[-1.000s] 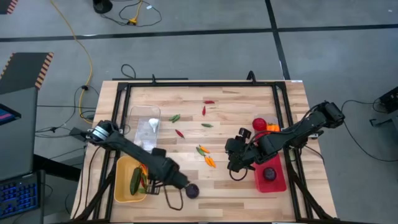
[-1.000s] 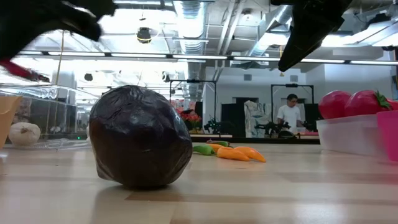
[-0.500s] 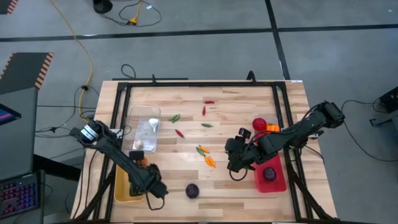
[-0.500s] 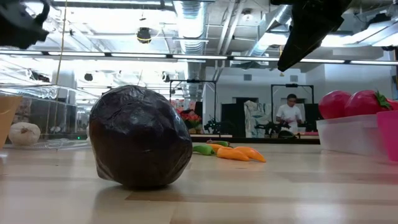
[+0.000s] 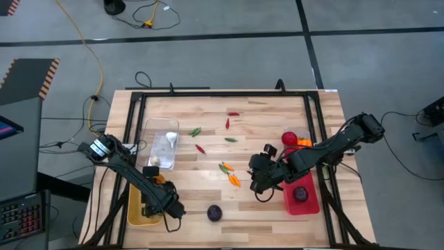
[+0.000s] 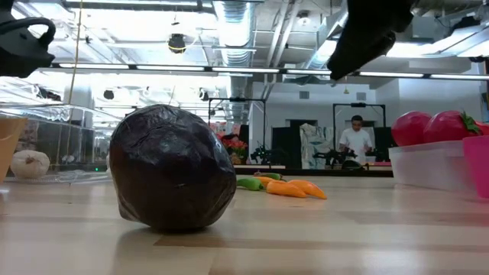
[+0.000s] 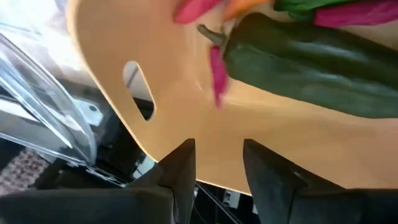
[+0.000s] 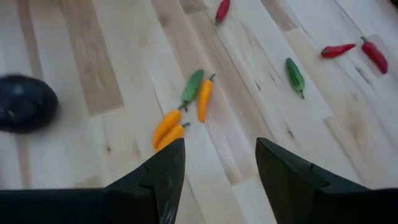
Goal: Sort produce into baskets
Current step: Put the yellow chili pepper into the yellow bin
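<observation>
Wooden table (image 5: 263,121) before you: your yellow bin (image 5: 136,208) at near left holds a green pepper (image 7: 311,65), under your left gripper (image 5: 161,203), fingers apart and empty. Your red bin (image 5: 305,201) at right holds a dark purple round (image 5: 300,194); your right gripper (image 5: 258,182) hovers open beside it, and garlic (image 5: 154,162) lies in the clear bin (image 5: 161,142).

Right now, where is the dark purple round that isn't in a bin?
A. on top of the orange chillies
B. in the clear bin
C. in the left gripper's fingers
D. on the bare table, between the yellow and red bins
D: the purple round lies alone on the wood near the table's front edge, between the yellow bin and the red bin, touching neither gripper.
</observation>
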